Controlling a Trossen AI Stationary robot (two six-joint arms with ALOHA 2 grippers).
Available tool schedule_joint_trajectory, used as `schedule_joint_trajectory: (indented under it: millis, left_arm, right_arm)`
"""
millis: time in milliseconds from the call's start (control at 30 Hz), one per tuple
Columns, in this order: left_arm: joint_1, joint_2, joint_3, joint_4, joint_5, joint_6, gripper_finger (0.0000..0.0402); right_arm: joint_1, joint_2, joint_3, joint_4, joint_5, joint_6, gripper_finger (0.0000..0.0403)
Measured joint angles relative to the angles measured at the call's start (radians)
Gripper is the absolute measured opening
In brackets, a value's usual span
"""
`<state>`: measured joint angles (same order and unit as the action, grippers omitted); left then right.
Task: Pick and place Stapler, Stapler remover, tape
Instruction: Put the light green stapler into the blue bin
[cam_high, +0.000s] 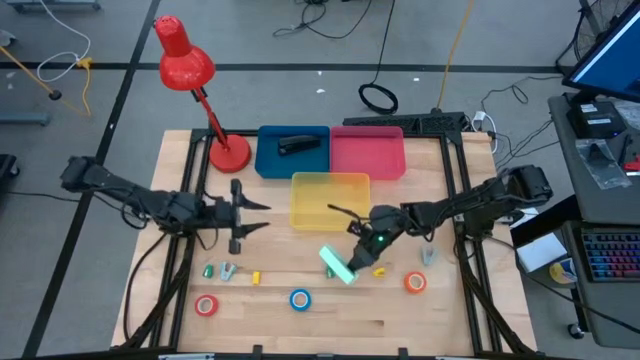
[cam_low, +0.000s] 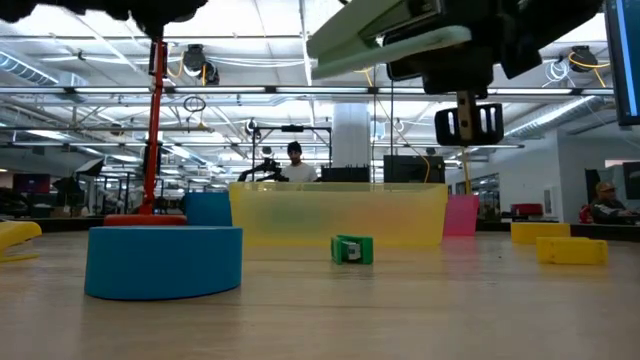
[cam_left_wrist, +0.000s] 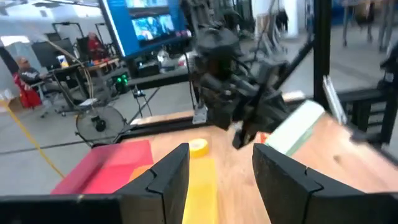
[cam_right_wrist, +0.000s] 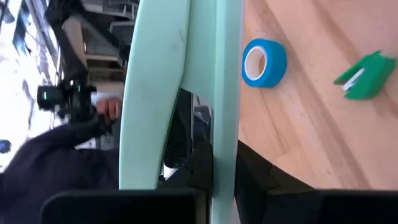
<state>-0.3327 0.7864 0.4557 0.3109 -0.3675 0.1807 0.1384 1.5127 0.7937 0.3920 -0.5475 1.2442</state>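
A mint-green stapler (cam_high: 338, 265) is in my right gripper (cam_high: 362, 245), above the table in front of the yellow tray (cam_high: 330, 198). A black stapler (cam_high: 297, 146) lies in the blue tray (cam_high: 268, 160). Flat on the wood lie the red (cam_high: 207, 305), blue (cam_high: 300, 299) and orange (cam_high: 415, 282) tape rolls, and a yellow roll (cam_left_wrist: 199, 147) shows in the left wrist view. A green stapler remover (cam_high: 208, 270) and a grey one (cam_high: 227, 270) lie near the left. My left gripper (cam_high: 248, 215) hovers open left of the yellow tray, touching nothing. My right gripper pinches the mint-green stapler's body (cam_right_wrist: 186, 143) between its two fingers (cam_right_wrist: 202, 165), one on each long side. It comes in slanting from the table's right. The stapler is lifted clear of the table and tilted (cam_low: 390, 40), reaching out past the fingertips.
A red desk lamp (cam_high: 185, 65) stands with its base (cam_high: 229, 155) at the far left of the table. A pink tray (cam_high: 367, 150) sits beside the blue one. Another grey stapler remover (cam_high: 428, 257) lies near the right. People show in the room beyond.
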Motion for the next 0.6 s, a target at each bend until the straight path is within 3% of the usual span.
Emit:
schedule_joint_trajectory:
  millis: [433, 600]
  left_arm:
    - [-0.017, 0.429, 0.385, -0.253, 0.001, 0.16, 0.0175]
    - [-0.015, 0.561, 0.497, -0.316, 0.058, 0.208, 0.0175]
  right_arm:
    - [-0.062, 0.0, 0.0, 0.038, -0.075, 0.028, 0.0027]
    - [-0.06, 0.0, 0.0, 0.038, -0.09, 0.028, 0.0027]
